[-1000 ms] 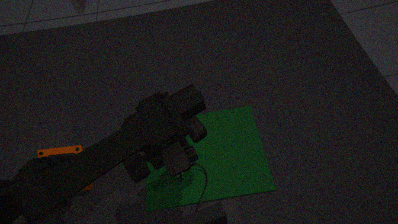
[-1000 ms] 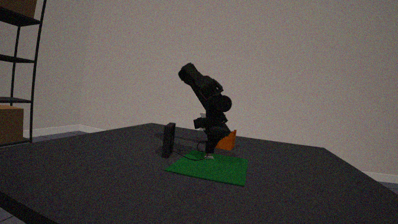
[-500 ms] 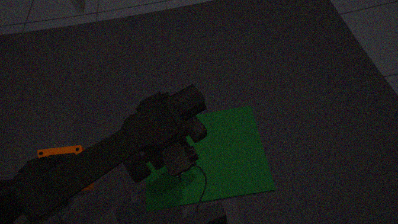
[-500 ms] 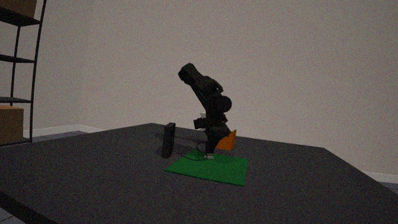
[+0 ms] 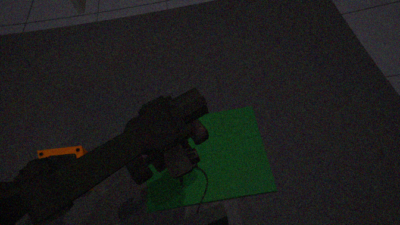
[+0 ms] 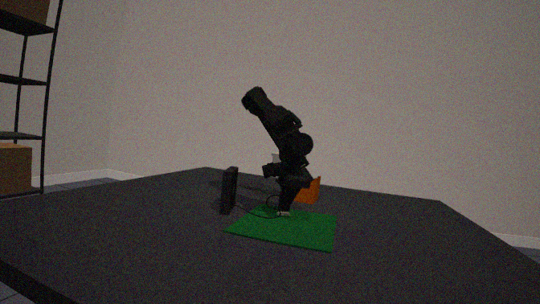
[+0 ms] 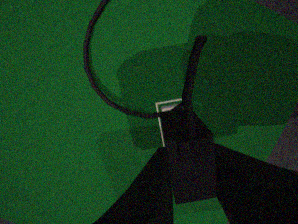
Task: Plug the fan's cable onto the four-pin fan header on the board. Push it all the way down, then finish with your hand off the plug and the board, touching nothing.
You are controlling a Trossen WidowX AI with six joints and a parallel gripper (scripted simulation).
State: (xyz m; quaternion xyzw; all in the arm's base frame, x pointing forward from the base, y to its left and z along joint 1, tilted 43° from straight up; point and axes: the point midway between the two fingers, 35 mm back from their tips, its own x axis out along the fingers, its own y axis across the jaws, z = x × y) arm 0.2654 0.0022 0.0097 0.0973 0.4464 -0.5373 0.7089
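The green board (image 5: 244, 149) (image 6: 309, 237) (image 7: 40, 115) lies flat on the table. A small pale four-pin header (image 6: 283, 213) stands on it, and in the wrist view its pale outline shows around the plug's far left corner. My gripper (image 6: 284, 207) (image 7: 182, 151) is shut on the dark plug (image 7: 194, 172), right over the header. The plug's lower end is hidden, so its depth in the header cannot be told. The black cable (image 5: 206, 181) (image 6: 257, 215) (image 7: 87, 60) loops from the plug to the dark fan (image 6: 229, 191). In the top view the fingertips are hidden under the arm.
An orange bracket (image 5: 59, 152) (image 6: 309, 195) stands behind the board, beside the arm. The fan stands upright off the board's edge, at the left in the exterior view. A shelf rack (image 6: 47, 80) with boxes stands far left in the background.
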